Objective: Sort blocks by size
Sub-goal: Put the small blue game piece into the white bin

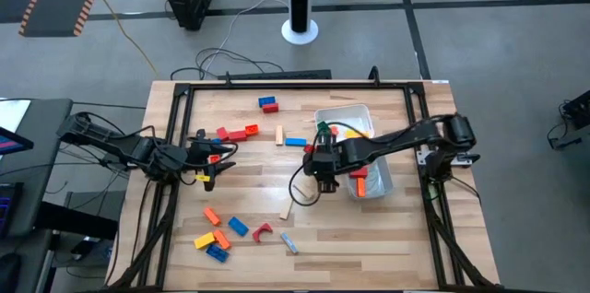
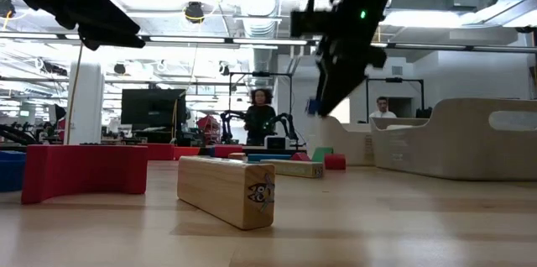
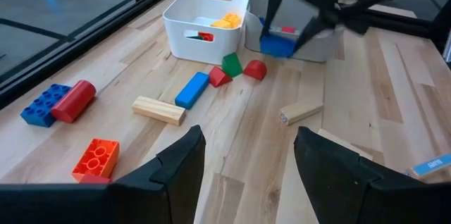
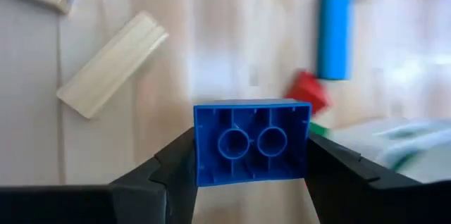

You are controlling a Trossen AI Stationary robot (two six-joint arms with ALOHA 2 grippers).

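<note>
My right gripper [image 4: 251, 171] is shut on a blue brick [image 4: 251, 143] above mid-table, just left of the tubs; it also shows in the high view [image 1: 323, 164], and the brick shows in the left wrist view [image 3: 277, 44]. My left gripper [image 3: 246, 175] is open and empty over the table's left part [image 1: 212, 159]. Loose blocks lie flat on the wood: a blue bar [image 3: 192, 89], a tan bar [image 3: 158, 110], a green block [image 3: 231, 63], red blocks [image 1: 235, 134], an orange brick [image 3: 95, 157], and a cluster near the front left [image 1: 214, 238]. My right gripper pinches the blue brick's two short end faces [image 4: 201, 146] between its two fingers. The fingers point down from above. The brick is lifted clear of the table, and its hollow underside with two round tubes faces the wrist camera.
A white tub [image 1: 346, 120] with yellow and red pieces and a clear tub [image 1: 373, 181] stand at the right of the middle. A tan block [image 2: 226, 187] lies close to the low camera. A black frame [image 1: 277, 79] runs round the table. People stand in the room beyond.
</note>
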